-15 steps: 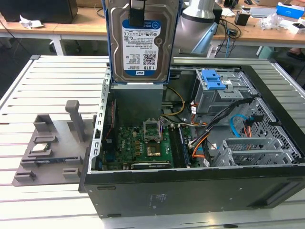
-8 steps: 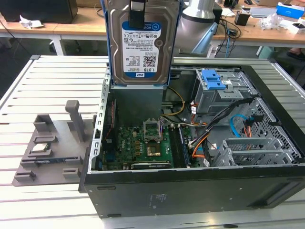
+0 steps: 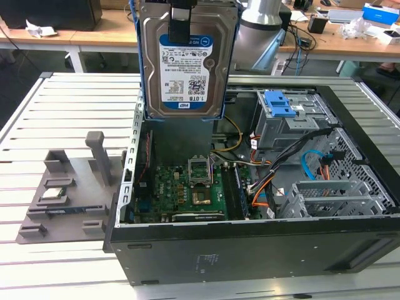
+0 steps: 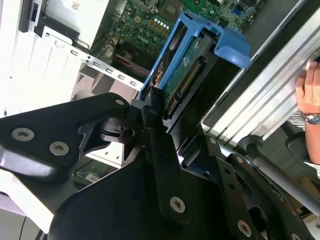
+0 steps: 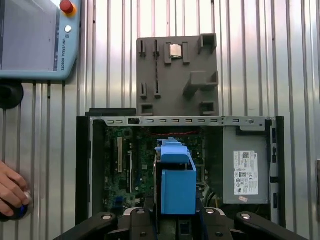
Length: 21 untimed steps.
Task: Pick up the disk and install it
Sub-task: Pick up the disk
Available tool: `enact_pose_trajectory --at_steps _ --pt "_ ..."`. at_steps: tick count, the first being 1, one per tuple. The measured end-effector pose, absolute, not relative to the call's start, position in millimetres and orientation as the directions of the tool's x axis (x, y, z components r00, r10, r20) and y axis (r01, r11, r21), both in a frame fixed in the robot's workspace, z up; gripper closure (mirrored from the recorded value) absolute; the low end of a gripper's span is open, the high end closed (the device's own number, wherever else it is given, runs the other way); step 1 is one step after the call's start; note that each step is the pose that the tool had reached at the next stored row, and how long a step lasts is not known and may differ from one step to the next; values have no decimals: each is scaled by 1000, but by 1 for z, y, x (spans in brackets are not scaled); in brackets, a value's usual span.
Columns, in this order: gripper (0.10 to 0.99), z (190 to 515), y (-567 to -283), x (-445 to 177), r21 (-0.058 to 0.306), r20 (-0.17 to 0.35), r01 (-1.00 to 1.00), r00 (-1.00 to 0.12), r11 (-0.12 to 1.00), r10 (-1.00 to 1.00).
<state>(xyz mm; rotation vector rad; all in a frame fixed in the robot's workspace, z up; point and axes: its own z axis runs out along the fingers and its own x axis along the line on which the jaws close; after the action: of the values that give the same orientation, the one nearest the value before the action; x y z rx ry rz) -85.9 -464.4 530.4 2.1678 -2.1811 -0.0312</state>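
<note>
The disk (image 3: 184,69), a silver hard drive with a white and blue label and blue rails, hangs upright above the open computer case (image 3: 250,250), over the motherboard (image 3: 187,194). My gripper (image 3: 180,28) is shut on the disk's top end, one black finger lying over the label. In the second wrist view the disk (image 4: 186,62) shows edge-on with its connector side visible, clamped between the black fingers (image 4: 150,107). In the first wrist view the disk's blue rail (image 5: 177,187) stands above the motherboard (image 5: 130,165), with my gripper (image 5: 177,222) below it in the picture.
A grey drive cage with a blue latch (image 3: 282,105) sits inside the case toward the exterior view's right, among cables. A grey fixture block (image 3: 62,194) lies on the slatted table at the exterior view's left. A person's hand (image 5: 10,192) rests beside a teach pendant (image 5: 35,40).
</note>
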Motion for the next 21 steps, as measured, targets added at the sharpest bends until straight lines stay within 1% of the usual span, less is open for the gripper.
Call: enact_pose_trajectory --at_steps 21 --pt "725 529 -503 -86 61 33 -998 -5 7 -999"
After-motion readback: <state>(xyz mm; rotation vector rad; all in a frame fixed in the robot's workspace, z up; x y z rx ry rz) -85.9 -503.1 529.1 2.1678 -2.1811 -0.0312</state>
